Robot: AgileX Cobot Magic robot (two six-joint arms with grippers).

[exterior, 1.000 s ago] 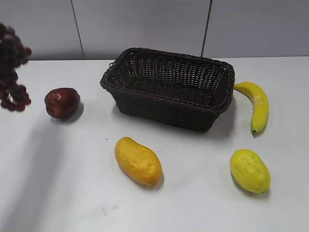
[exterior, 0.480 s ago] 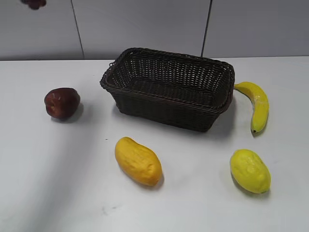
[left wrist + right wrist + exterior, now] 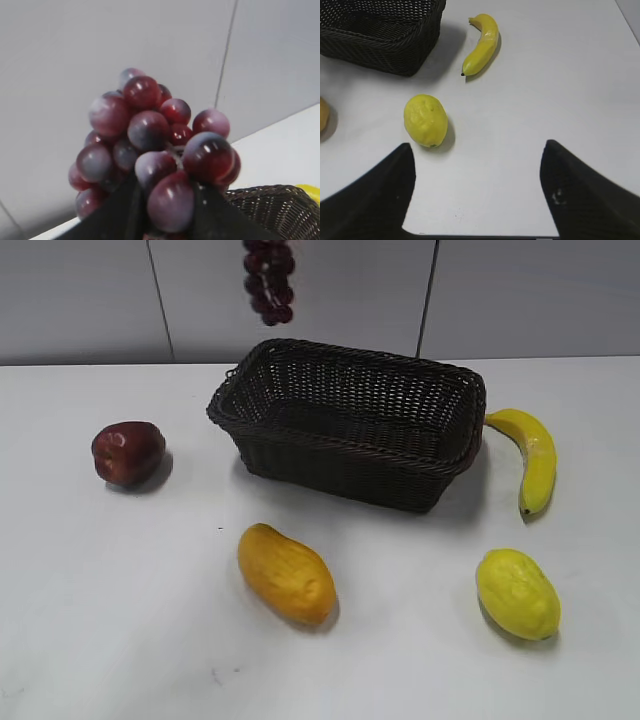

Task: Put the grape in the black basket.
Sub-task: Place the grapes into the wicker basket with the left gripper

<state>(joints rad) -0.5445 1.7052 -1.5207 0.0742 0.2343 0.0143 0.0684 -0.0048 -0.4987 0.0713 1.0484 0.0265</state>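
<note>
Pick is done, place is not. The grape (image 3: 269, 280) bunch is off the table and hangs in the air at the top of the exterior view, above the back-left part of the black basket (image 3: 440, 477); whether it is directly over the opening or a bit behind the far rim, I can't tell from this angle.

Left gripper (image 3: 167, 212): two dark fingers closed around the lower grapes of the bunch in the left wrist view, bunch filling most of the frame, basket rim visible low right behind it. Grip looks firm, though I can't see exactly what the fingers pinch, stem or berries. The arm itself is out of frame in the exterior view; only the dangling end of the bunch shows.

Right gripper (image 3: 477, 192): fingers spread wide, nothing between them, hovering over bare table (image 3: 560, 90) with the lemon (image 3: 425, 120) and banana (image 3: 482, 42) ahead of it. Not involved.

Basket is empty, as far as the weave lets me see. Apple (image 3: 128, 452), mango (image 3: 286, 573), lemon and banana all sit on the table outside it, untouched.

Left to do, my read: centre the bunch over the opening, lower, release, retract. Roughly two thirds through. Main risk is the long bunch catching on the rolled rim or draping over it if dropped too near the edge.
</note>
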